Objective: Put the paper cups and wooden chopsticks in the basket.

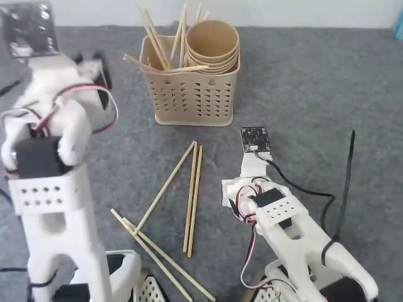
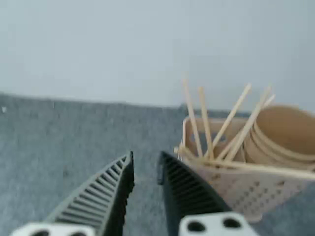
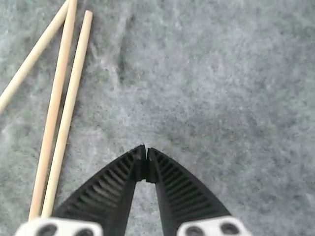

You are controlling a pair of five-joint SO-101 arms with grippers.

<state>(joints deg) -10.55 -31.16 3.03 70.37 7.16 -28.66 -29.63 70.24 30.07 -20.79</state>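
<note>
Loose chopsticks (image 1: pixel 192 198): several on the table, from middle to near edge.
Right gripper (image 3: pixel 146 152): closed, empty, just beside two chopsticks.
Left gripper (image 2: pixel 146 160): slightly open, empty, raised.
Basket (image 1: pixel 195 100): near far edge, holding paper cups (image 1: pixel 214 41).

This looks to me like a robotics test bench in a lab or hobby room, not a kitchen. My table (image 1: pixel 315 82) is covered in grey felt, and a bare pale wall (image 2: pixel 147 44) rises just behind the basket (image 1: pixel 192 97). In front of the basket, my white printed arms (image 1: pixel 56 207) carry loose wires (image 1: pixel 115 112) and bare circuit boards (image 1: pixel 255 139).
</note>
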